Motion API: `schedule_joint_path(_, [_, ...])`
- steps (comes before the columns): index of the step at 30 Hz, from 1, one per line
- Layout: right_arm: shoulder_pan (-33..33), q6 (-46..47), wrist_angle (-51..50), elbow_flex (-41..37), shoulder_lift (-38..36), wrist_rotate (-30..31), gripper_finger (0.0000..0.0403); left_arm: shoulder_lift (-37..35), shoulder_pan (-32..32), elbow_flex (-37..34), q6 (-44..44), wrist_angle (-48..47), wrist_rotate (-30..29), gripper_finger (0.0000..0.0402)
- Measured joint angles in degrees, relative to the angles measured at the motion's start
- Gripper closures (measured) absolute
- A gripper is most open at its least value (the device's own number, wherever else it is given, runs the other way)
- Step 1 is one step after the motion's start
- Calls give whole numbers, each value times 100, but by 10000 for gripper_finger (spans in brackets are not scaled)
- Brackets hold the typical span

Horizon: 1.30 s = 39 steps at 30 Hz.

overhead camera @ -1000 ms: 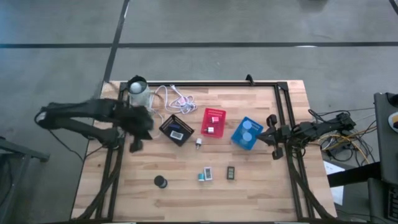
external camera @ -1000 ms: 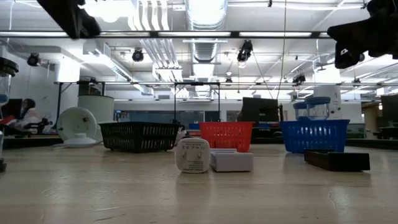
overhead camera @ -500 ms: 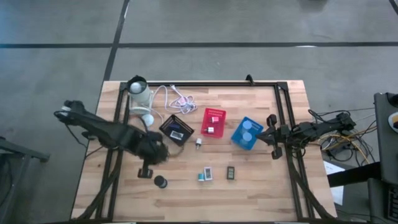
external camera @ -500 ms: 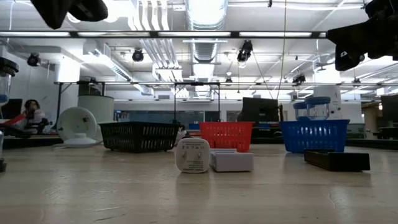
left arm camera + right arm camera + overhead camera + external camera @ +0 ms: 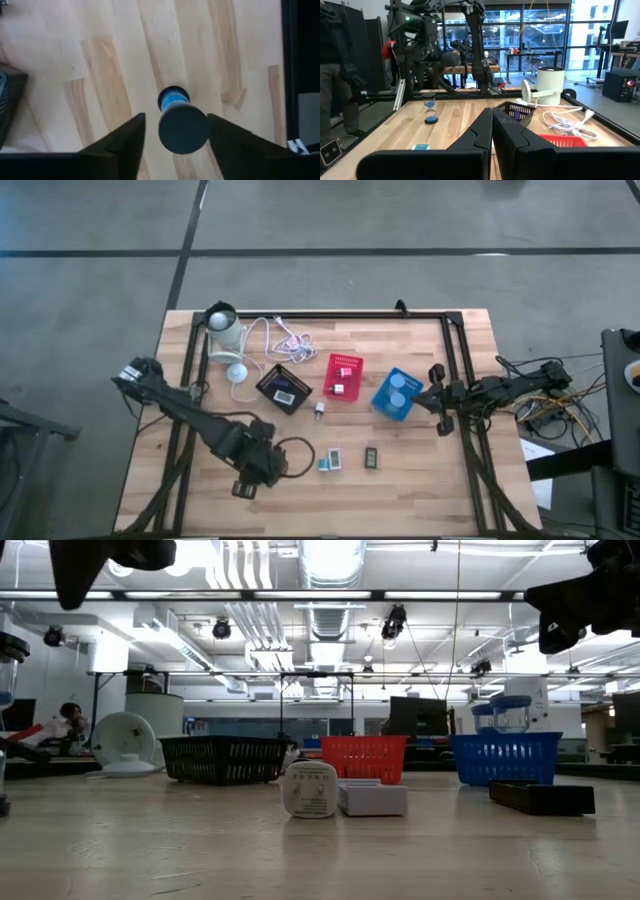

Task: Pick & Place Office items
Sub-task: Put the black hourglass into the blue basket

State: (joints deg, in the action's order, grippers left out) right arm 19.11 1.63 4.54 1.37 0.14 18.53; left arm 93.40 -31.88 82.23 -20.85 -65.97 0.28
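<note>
We find the left gripper (image 5: 175,131) poised directly above the hourglass (image 5: 179,122), fingers spread to either side and not touching it. The hourglass stands upright on the table (image 5: 420,480), near the front left, apart from the bins. We judge it light, rigid and probably fragile at the waist; grip the end caps. The right gripper (image 5: 492,131) waits at the table's right edge, fingers pressed together.

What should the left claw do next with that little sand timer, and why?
Probably lower a little, straight down, then close. The left claw is open and hangs over the standing hourglass. The hourglass's black top shows between the two fingers, with a gap on each side, so nothing is gripped yet. The right claw waits shut at the table's right edge.
</note>
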Motion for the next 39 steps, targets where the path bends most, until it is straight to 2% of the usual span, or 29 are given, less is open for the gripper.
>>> schedule_joint_path(6, [-2,20,-7,0,0,-22,394,127,-175,-95,18,128,-3,113])
schedule_joint_path(11, [-2,35,-9,0,5,-32,394,123,-347,-279,-72,310,124,84])
schedule_joint_path(20, [-2,76,-9,0,4,-36,394,110,-391,-774,-137,591,-29,84])
schedule_joint_path(30, [0,76,-8,0,9,-40,394,131,-427,-839,-264,638,-115,85])
schedule_joint_path(34, [0,76,-9,0,9,-40,394,123,-432,-849,-914,475,-97,85])
schedule_joint_path(39, [-1,98,-13,0,32,-40,394,79,-497,-855,-2153,492,534,85])
